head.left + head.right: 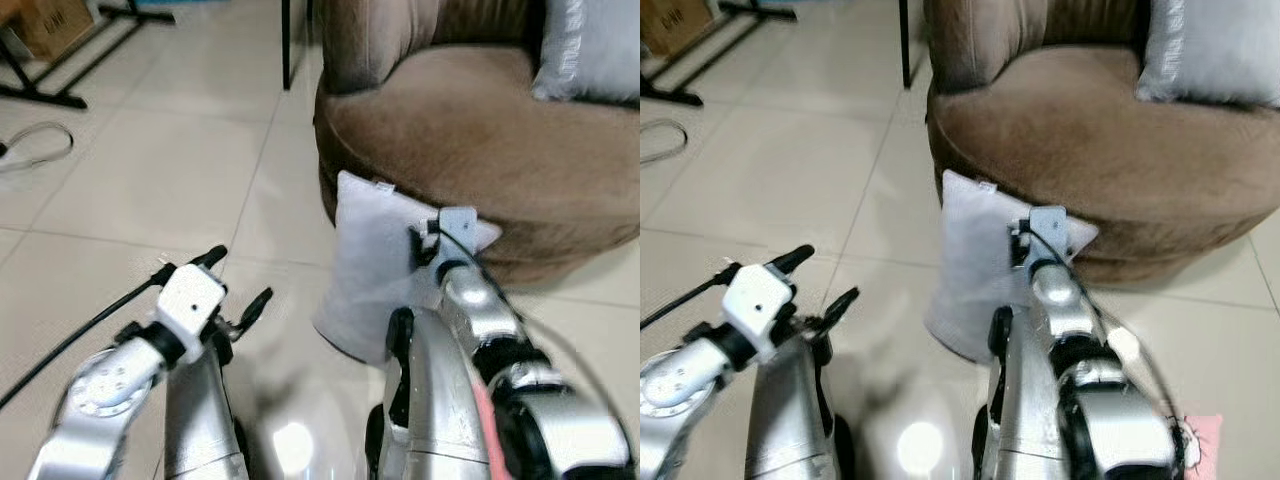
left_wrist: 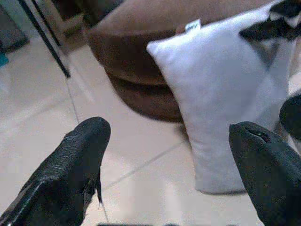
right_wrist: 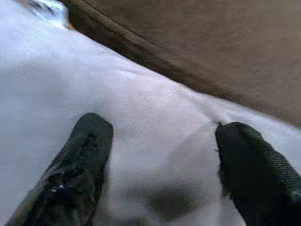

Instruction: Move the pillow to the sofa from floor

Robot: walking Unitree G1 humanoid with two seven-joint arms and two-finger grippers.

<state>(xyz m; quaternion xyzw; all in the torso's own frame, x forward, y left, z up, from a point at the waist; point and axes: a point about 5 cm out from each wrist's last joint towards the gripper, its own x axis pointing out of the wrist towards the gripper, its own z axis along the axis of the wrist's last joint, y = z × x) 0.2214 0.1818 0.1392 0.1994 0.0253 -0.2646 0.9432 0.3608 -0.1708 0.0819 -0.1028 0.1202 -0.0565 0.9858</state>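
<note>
A white pillow (image 1: 365, 270) stands on the tiled floor, leaning against the front of the round brown sofa (image 1: 480, 130). My right gripper (image 3: 164, 141) is at the pillow's upper right part. It is open, and both black fingers (image 3: 87, 155) rest spread on the white fabric (image 3: 155, 103) just below the sofa's edge. My left gripper (image 1: 240, 278) hovers open over the floor to the left of the pillow, a short way off, holding nothing. The pillow (image 2: 221, 94) shows ahead of its fingertips in the left wrist view.
A second pale pillow (image 1: 590, 50) lies on the sofa seat at the back right. Black stand legs (image 1: 60, 70), a cardboard box (image 1: 55, 25) and a loose cable (image 1: 40, 140) are at the far left. A dark pole (image 1: 286, 45) stands beside the sofa.
</note>
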